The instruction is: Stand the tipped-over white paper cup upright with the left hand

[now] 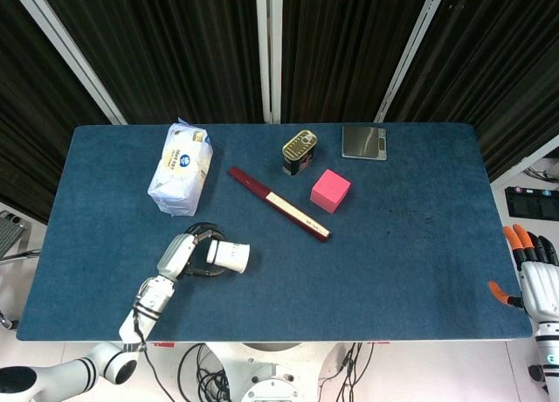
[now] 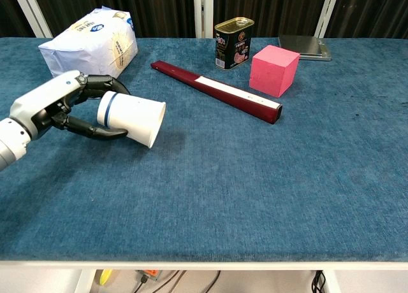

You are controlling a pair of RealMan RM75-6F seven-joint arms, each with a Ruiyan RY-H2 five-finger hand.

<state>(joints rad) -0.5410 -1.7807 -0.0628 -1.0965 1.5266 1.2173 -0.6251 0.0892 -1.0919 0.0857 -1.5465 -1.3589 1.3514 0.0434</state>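
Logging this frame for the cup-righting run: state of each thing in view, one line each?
white paper cup: on its side, mouth toward the table centre, not yet upright
left hand: fingers around the cup's base end, holding it
right hand: off the table's right edge, fingers apart, holding nothing
can: upright
white bag: lying flat
pink cube: resting flat
dark red bar: lying flat, diagonal

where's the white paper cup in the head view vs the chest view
Head view: the white paper cup with a blue band lies on its side, lower left on the blue table, gripped by the left hand.
Chest view: the same cup sits at the left, middle height, wide end pointing right.
Shared landmark: the white flour-like bag just behind it.
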